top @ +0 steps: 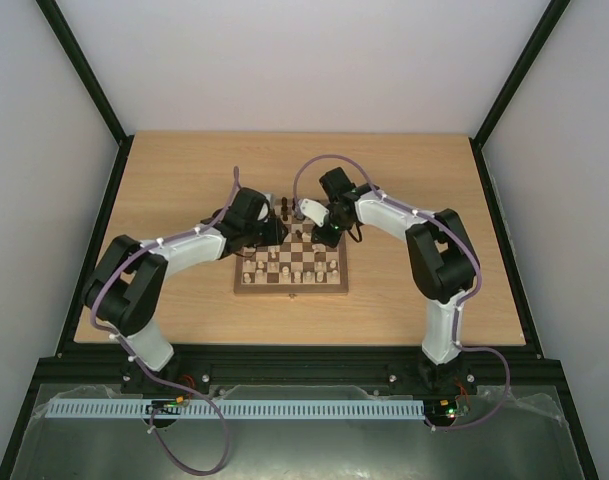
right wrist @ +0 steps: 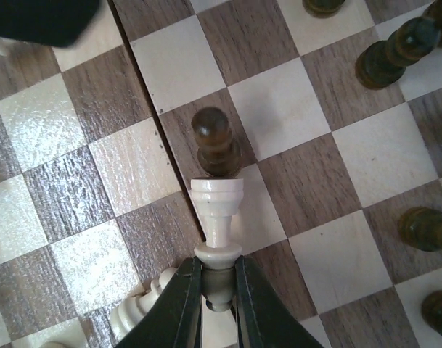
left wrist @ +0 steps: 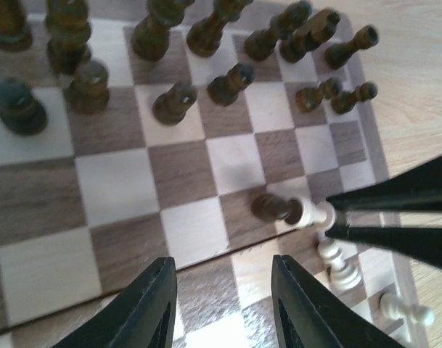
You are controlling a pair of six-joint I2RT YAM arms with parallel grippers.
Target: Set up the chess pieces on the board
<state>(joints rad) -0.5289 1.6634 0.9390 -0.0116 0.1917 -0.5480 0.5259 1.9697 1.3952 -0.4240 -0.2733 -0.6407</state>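
While the left pincer (left wrist: 221, 264) hovers parted above the board (left wrist: 184, 170), the right pincer (right wrist: 217, 272) clenches a cream piece (right wrist: 217, 210) beside a dark pawn (right wrist: 212, 134). Next, it likely needs standing on its home square.

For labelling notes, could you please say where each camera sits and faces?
Top external: high behind the robot, looking down on table, board, left arm, right arm.
Left wrist: on the left arm, facing the board; open left gripper below.
Right wrist: on the right arm, facing down; right gripper shut on a pale piece.
Shared: both wrists show that piece beside a dark pawn.
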